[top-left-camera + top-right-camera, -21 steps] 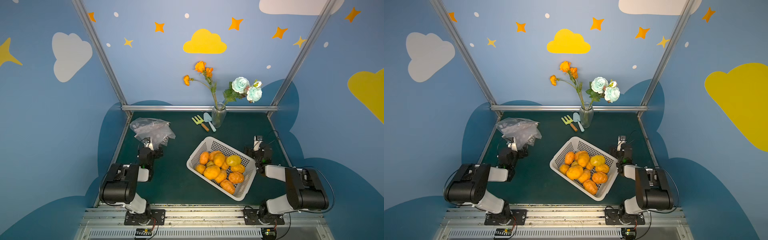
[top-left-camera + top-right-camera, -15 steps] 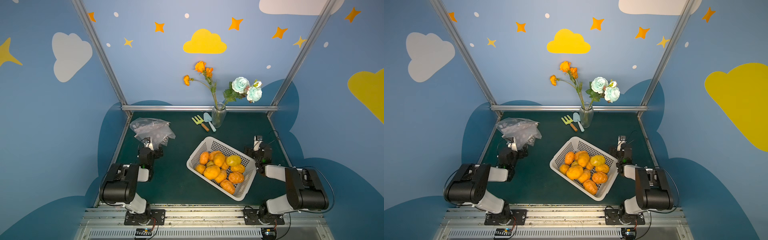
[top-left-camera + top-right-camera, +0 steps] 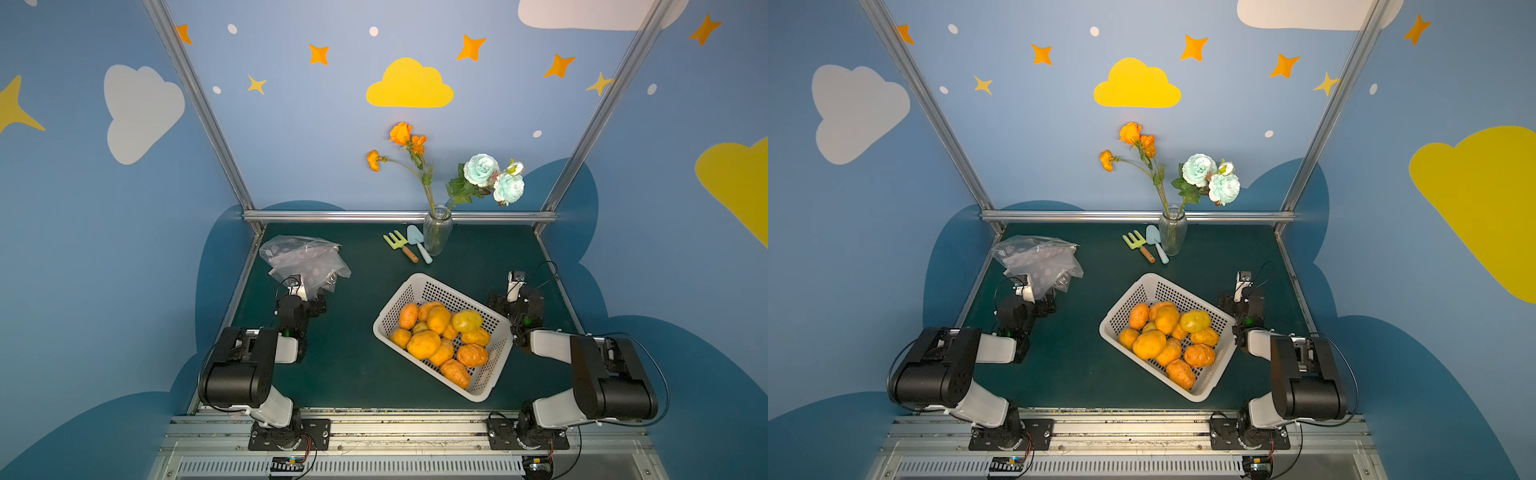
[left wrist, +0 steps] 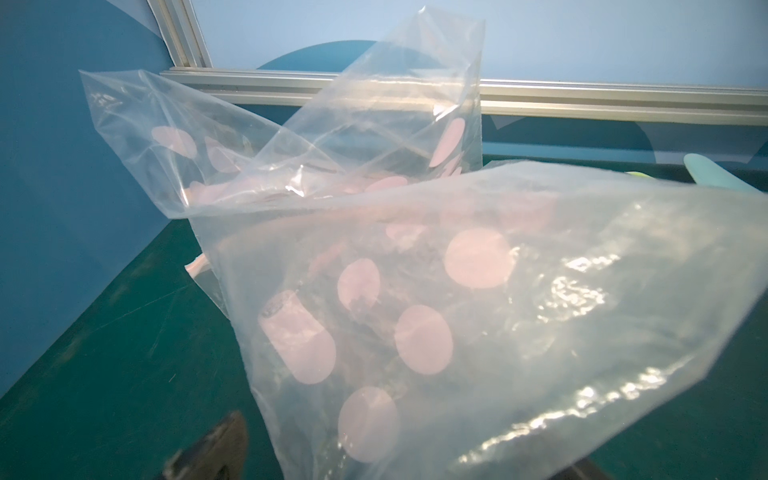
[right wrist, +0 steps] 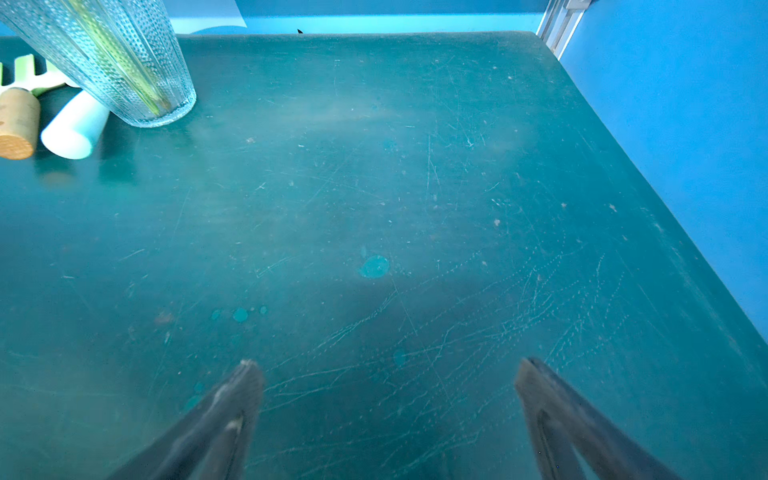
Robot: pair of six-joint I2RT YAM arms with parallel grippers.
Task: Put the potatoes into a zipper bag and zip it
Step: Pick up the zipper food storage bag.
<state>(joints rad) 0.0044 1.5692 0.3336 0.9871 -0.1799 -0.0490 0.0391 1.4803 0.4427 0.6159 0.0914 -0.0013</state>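
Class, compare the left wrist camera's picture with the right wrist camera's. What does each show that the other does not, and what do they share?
Only the left wrist view shows the crumpled clear plastic zipper bag with pink dots, which fills most of the picture. Only the right wrist view shows the ribbed glass vase, a wooden tool handle and the right gripper, its jaws wide apart over bare table. Both show the dark green table top and the blue wall.

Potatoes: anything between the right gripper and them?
Only the wall of the white basket: the potatoes lie inside it, uncovered from above. The right gripper, open and empty, sits beside its right side, facing the bare table at the back, not the basket.
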